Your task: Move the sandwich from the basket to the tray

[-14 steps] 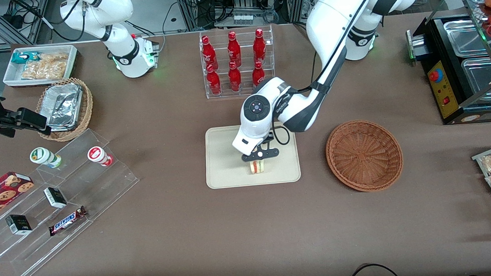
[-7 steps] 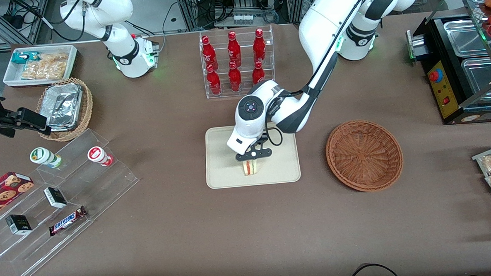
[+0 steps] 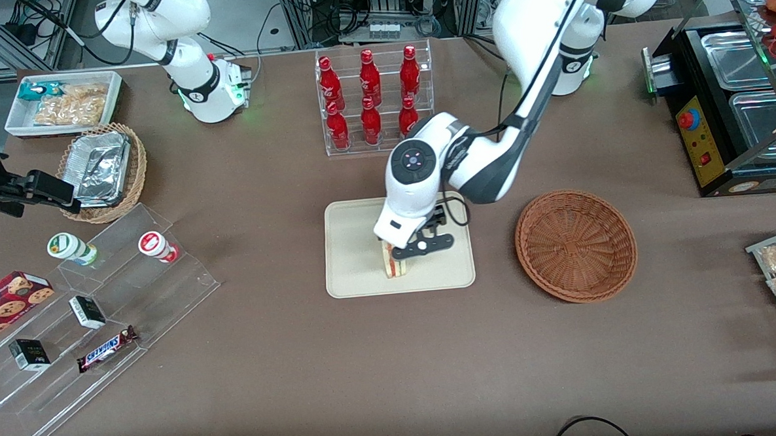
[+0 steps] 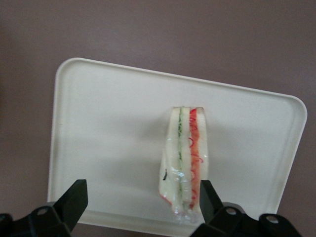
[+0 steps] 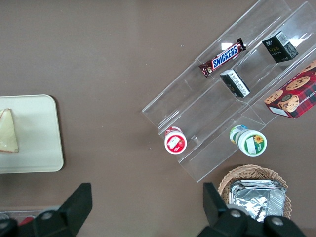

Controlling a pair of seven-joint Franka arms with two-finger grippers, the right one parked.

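Brown cloth covers a wide table (image 3: 303, 379), on which the working arm reaches out over a cream-beige tray (image 3: 350, 246) near the middle. A round reddish-brown wicker basket (image 3: 576, 246) lies beside the tray, toward the working arm's end of the table, and holds nothing. The claw (image 3: 422, 246) hovers just above the tray, spread wide and holding nothing; in the left wrist view one of its dark fingers (image 4: 74, 197) stands well clear of the sandwich (image 4: 185, 158) and the other sits close beside it.

The sandwich rests on the tray, near its middle, so the placing step looks finished and the release done. The next move would probably be a straight lift, keeping the near finger from brushing the wedge.

The sandwich is a small triangular wedge of pale bread in clear wrap, standing on edge, with thin green and red filling lines running along its cut face.
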